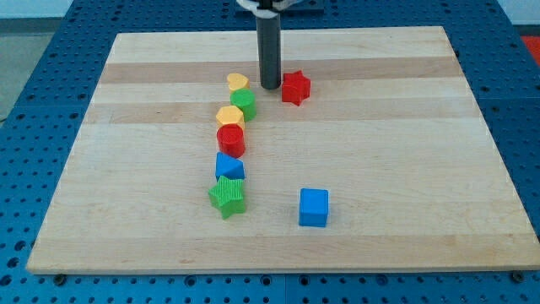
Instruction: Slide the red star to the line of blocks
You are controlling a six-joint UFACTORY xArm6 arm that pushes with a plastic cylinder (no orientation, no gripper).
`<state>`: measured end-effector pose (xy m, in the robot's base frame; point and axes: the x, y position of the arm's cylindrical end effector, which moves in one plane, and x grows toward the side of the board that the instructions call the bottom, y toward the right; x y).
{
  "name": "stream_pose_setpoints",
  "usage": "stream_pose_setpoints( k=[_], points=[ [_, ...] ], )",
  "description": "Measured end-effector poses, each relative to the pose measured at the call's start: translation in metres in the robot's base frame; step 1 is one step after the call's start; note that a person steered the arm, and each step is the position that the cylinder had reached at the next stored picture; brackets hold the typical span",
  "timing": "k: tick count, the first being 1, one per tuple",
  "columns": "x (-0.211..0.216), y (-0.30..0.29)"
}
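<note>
Six blocks run in a loose line down the middle of the wooden board (pixel 126 219), from a yellow heart (pixel 238 82) and green block (pixel 245 104) through a yellow block (pixel 229 116), red cylinder (pixel 231 140) and blue block (pixel 229 166) to a green star (pixel 228 196), while a blue cube (pixel 314 207) sits apart at lower right. The red star (pixel 295 87) lies in the upper middle, just right of the line's top. The rod's tip (pixel 270 87) stands between star and line, holding nothing and apparently just touching the star's left side, so it seems on the wrong side to push it leftward.
</note>
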<state>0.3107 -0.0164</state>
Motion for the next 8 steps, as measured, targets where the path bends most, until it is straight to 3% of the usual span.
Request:
stream_pose_setpoints(
  k=[1, 3, 4, 5, 7, 8],
  points=[
    [-0.022, 0.028],
    [-0.001, 0.116],
    [0.04, 0.126],
    [0.053, 0.088],
    [-0.001, 0.021],
    [0.002, 0.03]
  ],
)
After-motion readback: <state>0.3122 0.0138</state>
